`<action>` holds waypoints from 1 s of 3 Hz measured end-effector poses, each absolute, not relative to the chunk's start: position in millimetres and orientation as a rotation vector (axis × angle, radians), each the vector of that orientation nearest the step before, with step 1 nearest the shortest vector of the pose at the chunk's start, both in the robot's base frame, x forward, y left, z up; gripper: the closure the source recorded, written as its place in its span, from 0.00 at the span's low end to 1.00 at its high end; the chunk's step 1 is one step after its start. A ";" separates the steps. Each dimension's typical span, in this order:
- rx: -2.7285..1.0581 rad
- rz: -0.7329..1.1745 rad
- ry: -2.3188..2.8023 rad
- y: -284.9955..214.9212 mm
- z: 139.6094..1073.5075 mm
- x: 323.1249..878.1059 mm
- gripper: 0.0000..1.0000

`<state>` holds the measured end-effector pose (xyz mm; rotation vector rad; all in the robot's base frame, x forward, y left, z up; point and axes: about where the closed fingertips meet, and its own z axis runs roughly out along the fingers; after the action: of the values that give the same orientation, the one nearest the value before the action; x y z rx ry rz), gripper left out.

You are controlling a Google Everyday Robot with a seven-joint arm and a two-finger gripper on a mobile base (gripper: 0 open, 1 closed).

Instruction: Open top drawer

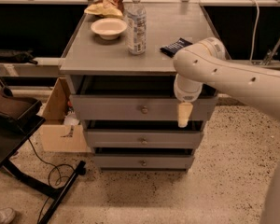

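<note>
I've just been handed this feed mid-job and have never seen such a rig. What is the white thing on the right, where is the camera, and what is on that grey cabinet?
The white jointed arm reaching in from the right is the robot's only arm. Its gripper hangs in front of the wide grey wooden top drawer, to the right of the small round metal knob. Nothing shows in it. The single camera looks down at the cabinet's front. On the grey cabinet top are a white bowl, a clear plastic bottle, a dark snack packet and crumpled snack bags.
</note>
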<state>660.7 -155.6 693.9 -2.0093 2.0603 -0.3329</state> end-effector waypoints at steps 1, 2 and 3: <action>-2.023 -0.342 2.085 -156.6 666.2 678.0 0.00; -2.045 -0.360 2.135 -161.4 638.5 680.7 0.00; -2.054 -0.363 2.176 -168.6 619.9 682.6 0.14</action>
<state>682.6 -168.6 619.9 -2.0536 2.1764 -0.3629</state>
